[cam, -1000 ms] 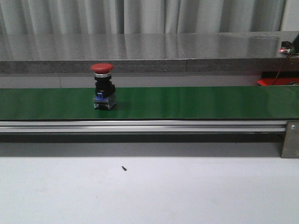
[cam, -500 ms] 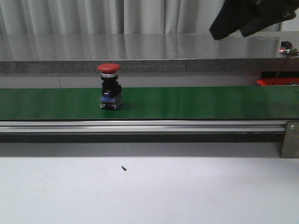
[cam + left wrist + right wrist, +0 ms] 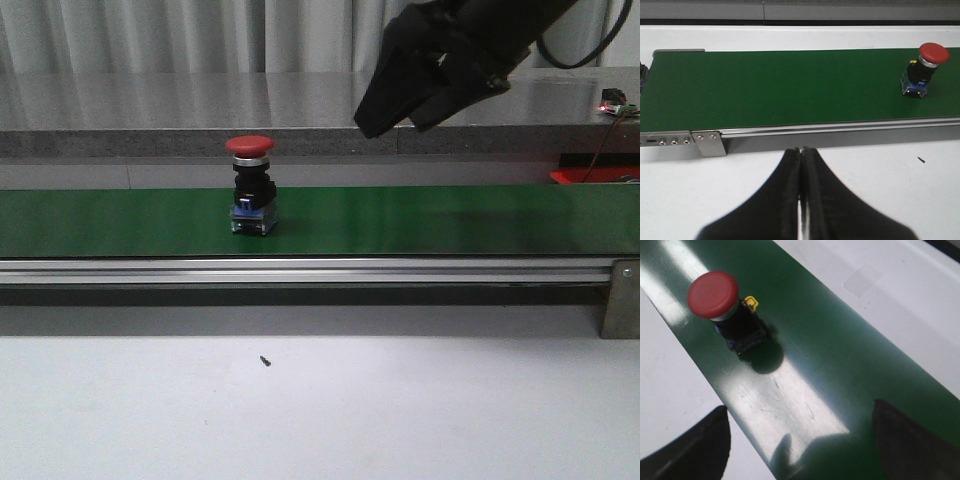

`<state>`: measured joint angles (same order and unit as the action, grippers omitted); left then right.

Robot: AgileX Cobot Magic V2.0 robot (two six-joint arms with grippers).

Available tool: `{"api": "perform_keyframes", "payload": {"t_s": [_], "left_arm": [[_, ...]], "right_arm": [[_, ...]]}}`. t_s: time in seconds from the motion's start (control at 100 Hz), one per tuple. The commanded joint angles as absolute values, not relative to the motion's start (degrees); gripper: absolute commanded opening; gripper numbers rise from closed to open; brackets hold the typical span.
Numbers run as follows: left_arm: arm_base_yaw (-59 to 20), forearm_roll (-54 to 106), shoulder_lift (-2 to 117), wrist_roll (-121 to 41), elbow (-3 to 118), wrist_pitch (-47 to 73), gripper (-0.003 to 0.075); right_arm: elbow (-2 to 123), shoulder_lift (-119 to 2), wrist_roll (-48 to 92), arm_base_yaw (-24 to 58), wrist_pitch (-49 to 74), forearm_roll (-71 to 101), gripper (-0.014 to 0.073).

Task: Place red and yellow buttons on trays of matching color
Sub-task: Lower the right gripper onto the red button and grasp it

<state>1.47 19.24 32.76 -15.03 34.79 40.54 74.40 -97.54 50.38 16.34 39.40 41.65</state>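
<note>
Right now the red button stands upright on the green belt, its mushroom cap on top and the black and blue body beneath, sitting left of the belt's middle in the front view. Nothing touches it. My right claw hangs above and beyond it, up at about two o'clock from the cap in the front view, well apart from it. In the right wrist view the fingers stand wide apart, one at each lower corner, with the button's red cap off toward ten o'clock from the gap between them. My left claw is pressed together, hovering over the pale bench on the near side of the belt rail, the button away at about two o'clock in its view; it has no part in this step.

I judge the step in hand to be the reach for the pickup. To do it well I should bring the gap squarely over the cap, keep the fingers wide until they straddle the black body below the cap, and close there rather than on the rounded cap, which would slip. If the belt is running, I should aim a little ahead. No red tray is clear in these views, though a red patch shows at the far right.
</note>
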Motion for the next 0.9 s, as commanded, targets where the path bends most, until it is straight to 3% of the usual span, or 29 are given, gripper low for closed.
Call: {"api": "perform_keyframes", "payload": {"t_s": [0.0, 0.4, 0.89], "left_arm": [[0.98, 20.25, 32.87, -15.08, 36.29, 36.61, -0.002], [0.98, 20.25, 32.87, -15.08, 36.29, 36.61, -0.002], [0.98, 20.25, 32.87, -15.08, 36.29, 36.61, -0.002]], "right_arm": [[78.01, -96.86, 51.38, 17.4, 39.76, 43.08, 0.0581], [83.07, -104.17, 61.04, 23.55, 39.22, 43.3, 0.0581], [83.35, -108.6, 66.47, 23.58, 36.36, 49.34, 0.0581]]}}
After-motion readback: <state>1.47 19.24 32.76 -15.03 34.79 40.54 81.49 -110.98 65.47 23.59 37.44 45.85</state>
